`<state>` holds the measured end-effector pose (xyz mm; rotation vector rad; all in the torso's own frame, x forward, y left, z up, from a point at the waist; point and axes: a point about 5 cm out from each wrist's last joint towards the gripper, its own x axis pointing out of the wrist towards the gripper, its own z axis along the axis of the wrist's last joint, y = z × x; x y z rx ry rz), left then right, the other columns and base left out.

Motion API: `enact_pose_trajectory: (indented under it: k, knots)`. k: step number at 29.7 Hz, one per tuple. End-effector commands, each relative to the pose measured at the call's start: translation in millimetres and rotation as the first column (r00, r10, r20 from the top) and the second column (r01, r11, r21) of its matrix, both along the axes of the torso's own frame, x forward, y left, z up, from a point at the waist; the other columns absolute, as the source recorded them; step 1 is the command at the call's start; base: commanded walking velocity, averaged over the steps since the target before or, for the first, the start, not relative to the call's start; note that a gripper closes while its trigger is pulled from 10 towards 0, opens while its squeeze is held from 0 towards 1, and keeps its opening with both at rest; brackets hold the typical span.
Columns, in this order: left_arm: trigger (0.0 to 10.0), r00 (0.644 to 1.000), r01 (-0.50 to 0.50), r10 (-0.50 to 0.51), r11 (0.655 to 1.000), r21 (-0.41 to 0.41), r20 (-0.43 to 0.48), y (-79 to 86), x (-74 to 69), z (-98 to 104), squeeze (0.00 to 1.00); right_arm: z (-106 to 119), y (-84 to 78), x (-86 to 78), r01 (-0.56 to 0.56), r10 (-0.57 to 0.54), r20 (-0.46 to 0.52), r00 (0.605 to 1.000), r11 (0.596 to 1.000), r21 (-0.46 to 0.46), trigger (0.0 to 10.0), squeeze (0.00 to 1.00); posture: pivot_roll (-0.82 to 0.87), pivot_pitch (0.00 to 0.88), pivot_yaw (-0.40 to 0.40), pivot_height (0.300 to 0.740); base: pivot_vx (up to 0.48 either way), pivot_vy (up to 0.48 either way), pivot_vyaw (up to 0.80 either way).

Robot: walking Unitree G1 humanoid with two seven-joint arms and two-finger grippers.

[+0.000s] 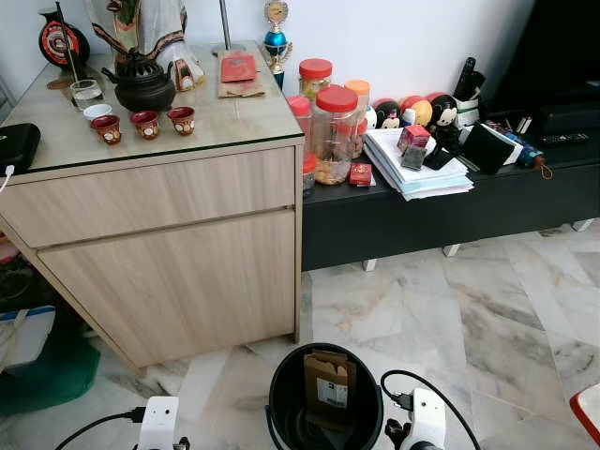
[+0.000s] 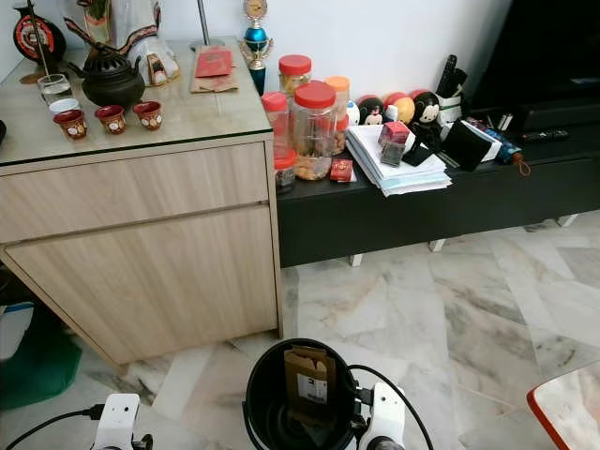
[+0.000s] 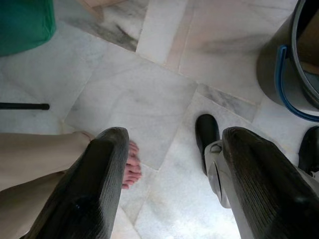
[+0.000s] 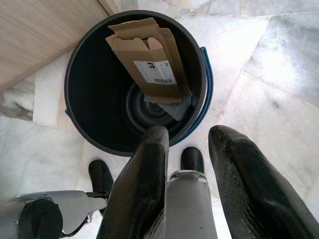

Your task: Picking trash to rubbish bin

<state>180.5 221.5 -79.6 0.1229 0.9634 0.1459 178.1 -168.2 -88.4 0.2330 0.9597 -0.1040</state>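
A black rubbish bin (image 1: 281, 412) with a blue handle stands on the marble floor just in front of me, between my two arms. A flattened brown cardboard box (image 4: 147, 64) with a white label leans inside it. My right gripper (image 4: 190, 133) hangs open above the bin's near rim, holding nothing. Lower on the left, my left gripper (image 3: 174, 137) is open over bare floor, with the bin (image 3: 279, 64) off to one side. The white wrists (image 1: 157, 422) (image 1: 427, 420) show at the bottom of the eye views.
A wooden cabinet (image 1: 169, 253) with a tea set stands ahead left. A low black bench (image 1: 450, 220) with jars and papers runs ahead right. A green bag (image 1: 47, 375) lies at the left. A person's bare foot (image 3: 132, 169) stands close behind the left gripper.
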Motion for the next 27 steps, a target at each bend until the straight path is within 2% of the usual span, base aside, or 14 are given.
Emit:
enact_pose_trajectory:
  k: [1, 24, 27]
  knots:
    - [10.0, 1.000, 0.018, -0.018, 1.000, 0.007, -0.018, 1.3, -1.8, -0.8, 0.00, 0.1, 2.4, 0.4, -0.012, 0.012, 0.005, 1.000, 1.000, 0.002, 10.0, 0.00, 0.00, 0.000, 0.000, 0.740, 0.000, 0.000, 0.00]
    - [10.0, 1.000, 0.008, -0.007, 0.999, -0.034, 0.010, -5.1, 2.7, 0.3, 0.00, 1.4, 4.7, 3.6, -0.043, 0.043, 0.009, 0.999, 0.999, 0.003, 10.0, 0.00, 0.01, 0.000, -0.011, 0.740, 0.000, 0.000, 0.00]
    - [10.0, 1.000, 0.002, -0.001, 0.999, -0.041, 0.014, -5.4, 3.2, 0.5, 0.00, 1.5, 5.1, 3.8, -0.044, 0.044, 0.010, 0.999, 0.999, 0.005, 10.0, 0.00, 0.01, 0.000, -0.015, 0.740, -0.299, 0.000, 0.00]
